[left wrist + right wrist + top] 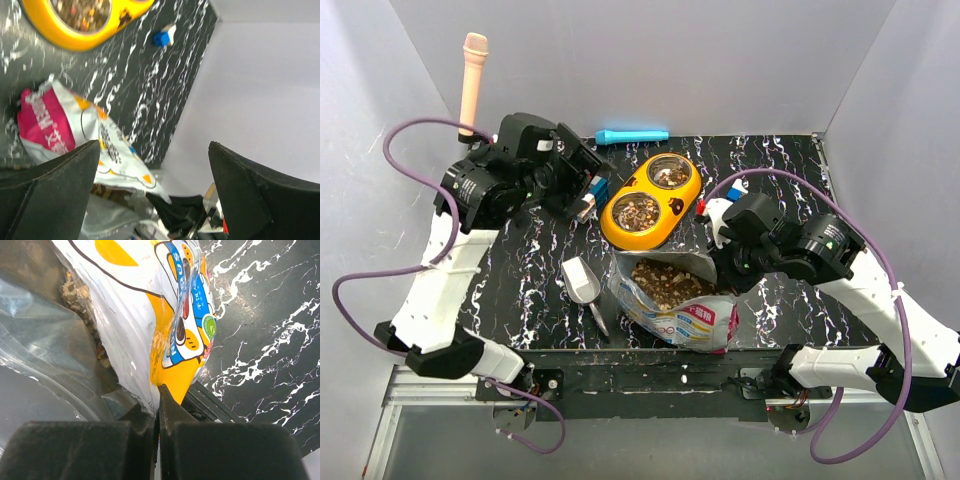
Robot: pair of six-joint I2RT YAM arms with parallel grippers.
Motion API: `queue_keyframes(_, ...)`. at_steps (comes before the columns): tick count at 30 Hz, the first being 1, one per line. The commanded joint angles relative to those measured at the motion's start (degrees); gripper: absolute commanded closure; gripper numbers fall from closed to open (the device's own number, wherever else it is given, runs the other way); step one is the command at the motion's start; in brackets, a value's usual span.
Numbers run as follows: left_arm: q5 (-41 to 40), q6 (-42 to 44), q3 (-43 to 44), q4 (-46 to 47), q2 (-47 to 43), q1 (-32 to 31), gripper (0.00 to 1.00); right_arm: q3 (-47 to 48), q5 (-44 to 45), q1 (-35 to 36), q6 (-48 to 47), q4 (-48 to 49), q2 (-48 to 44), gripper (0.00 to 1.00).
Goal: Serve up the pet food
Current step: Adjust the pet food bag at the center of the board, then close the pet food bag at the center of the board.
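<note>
Your right gripper is pinching the right lip of the foil bag, its fingers pressed together on the film. Your left gripper stands spread with nothing between its fingers, up toward the back left corner of the table.

The bag lies slumped at the middle of the table's front edge, mouth open toward the back. Most of the pet food sits inside it as a loose heap. Just behind the bag is the yellow double bowl, and both wells already hold some kibble. The grey scoop lies unheld just beside the bag's left side.

Watch these risks:
- **Grip on the bag:** You hold only a thin edge of slick film, so a firm pull could slip it free or tear it.
- **Spilling:** Lift or drag that lip too far and the bag may roll, spilling kibble across the table or off the front edge.
- **Bag mouth:** With one side held, the mouth may fold shut against the scoop.
- **Reaching the scoop:** A low sweep of your left arm toward it could knock the bowl.
- **Picking up the scoop:** It lies flat, so a shallow pinch may skid it away.
</note>
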Motion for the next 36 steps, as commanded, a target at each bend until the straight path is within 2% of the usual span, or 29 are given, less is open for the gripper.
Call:
queue_keyframes(1, 14.9, -8.8, -6.9, -6.5, -3.3, 1.7, 0.08, 3.2, -3.1, -0.8, -3.3, 2.1, -2.1, 0.99)
queue_keyframes(3, 14.4, -10.6, -6.7, -8.9, -4.3, 1.8, 0.05, 3.3, -3.1, -1.5, -3.7, 2.3, -1.8, 0.99)
queue_keyframes(7, 21.7, -13.9, -8.0, -17.9, -3.2, 2.4, 0.05, 2.5, -5.1, -2.5, -4.2, 3.3, -1.6, 0.99)
queue_keyframes(9, 26.8, -16.6, -14.2, -18.1, -5.5, 2.4, 0.11, 2.1, -5.7, -3.0, -4.6, 4.3, -1.5, 0.99)
queue_keyframes(14, 28.5, -26.2, -27.7, -18.1, -14.5, 2.4, 0.08, 2.0, -6.0, -3.7, -6.0, 5.0, -0.9, 0.99)
queue_keyframes(20, 26.0, -19.9, -25.8, -17.9, -10.4, 2.4, 0.09, 2.7, -6.1, -4.2, -6.1, 5.0, -0.7, 0.99)
queue_keyframes(26, 29.4, -15.9, -27.5, -16.6, -3.9, 2.3, 0.12, 3.1, -6.1, -4.2, -6.4, 5.1, 0.1, 0.99)
queue_keyframes(29, 31.7, -16.0, -28.2, -15.1, -2.4, 2.1, 0.17, 4.1, -5.7, -4.2, -6.5, 5.0, 0.5, 0.99)
queue_keyframes(32, 33.8, -16.3, -28.7, -14.7, -0.6, -0.1, 0.27, 4.3, -5.3, -4.2, -6.5, 4.9, 1.0, 0.99)
queue_keyframes(33, 33.9, -16.5, -28.5, -15.0, 0.1, -0.7, 0.31, 4.5, -5.1, -4.2, -6.5, 4.8, 1.1, 0.99)
queue_keyframes(36, 33.8, -16.3, -28.5, -15.0, 0.4, -1.1, 0.53, 4.9, -4.3, -4.2, -6.6, 4.8, 1.2, 0.99)
